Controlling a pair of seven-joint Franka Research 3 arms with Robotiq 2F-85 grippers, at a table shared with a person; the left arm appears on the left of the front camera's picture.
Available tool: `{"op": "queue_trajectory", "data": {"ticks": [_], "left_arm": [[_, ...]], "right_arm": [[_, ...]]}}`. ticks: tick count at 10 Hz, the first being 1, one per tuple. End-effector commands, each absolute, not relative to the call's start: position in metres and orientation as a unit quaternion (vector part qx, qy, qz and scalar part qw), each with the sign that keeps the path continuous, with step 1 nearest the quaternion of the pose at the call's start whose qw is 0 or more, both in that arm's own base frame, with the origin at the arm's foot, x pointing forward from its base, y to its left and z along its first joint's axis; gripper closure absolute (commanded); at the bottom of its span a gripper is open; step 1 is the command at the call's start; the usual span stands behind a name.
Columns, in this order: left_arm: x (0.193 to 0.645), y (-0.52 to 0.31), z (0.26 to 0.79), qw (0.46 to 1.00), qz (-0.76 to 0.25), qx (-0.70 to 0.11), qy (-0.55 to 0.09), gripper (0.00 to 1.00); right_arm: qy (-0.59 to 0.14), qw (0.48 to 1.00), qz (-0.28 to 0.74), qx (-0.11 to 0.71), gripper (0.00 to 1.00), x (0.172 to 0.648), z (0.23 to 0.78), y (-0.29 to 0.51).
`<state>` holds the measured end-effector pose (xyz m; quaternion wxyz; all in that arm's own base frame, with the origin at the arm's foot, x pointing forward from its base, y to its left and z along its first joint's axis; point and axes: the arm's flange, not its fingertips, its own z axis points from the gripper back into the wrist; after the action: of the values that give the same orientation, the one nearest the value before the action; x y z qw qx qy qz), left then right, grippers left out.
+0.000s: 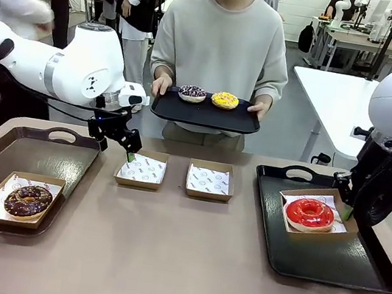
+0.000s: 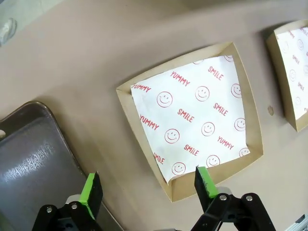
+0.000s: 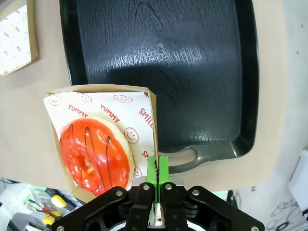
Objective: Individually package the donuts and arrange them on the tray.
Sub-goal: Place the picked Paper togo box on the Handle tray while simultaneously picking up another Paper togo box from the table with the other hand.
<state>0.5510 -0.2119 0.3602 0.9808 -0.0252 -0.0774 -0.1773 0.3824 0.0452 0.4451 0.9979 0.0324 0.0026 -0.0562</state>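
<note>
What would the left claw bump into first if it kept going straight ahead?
Most likely the near corner of the empty paper-lined box: the open left claw points down at it, one green pad over its rim, the other outside it, by the table. Depth is hard to judge.

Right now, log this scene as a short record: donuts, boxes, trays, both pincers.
red donut: in red donut's box, held above right black tray
dark chocolate donut: boxed, on left brown tray
chocolate sprinkled donut: unboxed, on held tray in the person's hands
yellow donut: unboxed, beside it on held tray
left empty box: on the table between the trays
right empty box: beside it
left pincer: open, at an edge of left empty box
right pincer: shut on the wall of red donut's box
</note>
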Motion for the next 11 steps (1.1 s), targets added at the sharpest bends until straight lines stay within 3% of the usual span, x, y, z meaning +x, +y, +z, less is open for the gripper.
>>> {"op": "queue_trajectory", "data": {"ticks": [1,7,11], "left_arm": [[0.559,-0.211,0.362,0.989,-0.112,-0.027,-0.088,0.00],[0.576,-0.211,0.352,0.995,0.000,-0.033,-0.092,0.00],[0.583,-0.211,0.339,0.996,0.007,-0.023,-0.082,0.00]], "right_arm": [[-0.008,0.998,-0.059,0.016,0.99,0.385,0.429,0.046],[-0.012,0.998,-0.062,-0.023,0.99,0.399,0.391,0.052],[-0.006,0.998,-0.057,-0.015,0.99,0.408,0.370,0.048]]}}
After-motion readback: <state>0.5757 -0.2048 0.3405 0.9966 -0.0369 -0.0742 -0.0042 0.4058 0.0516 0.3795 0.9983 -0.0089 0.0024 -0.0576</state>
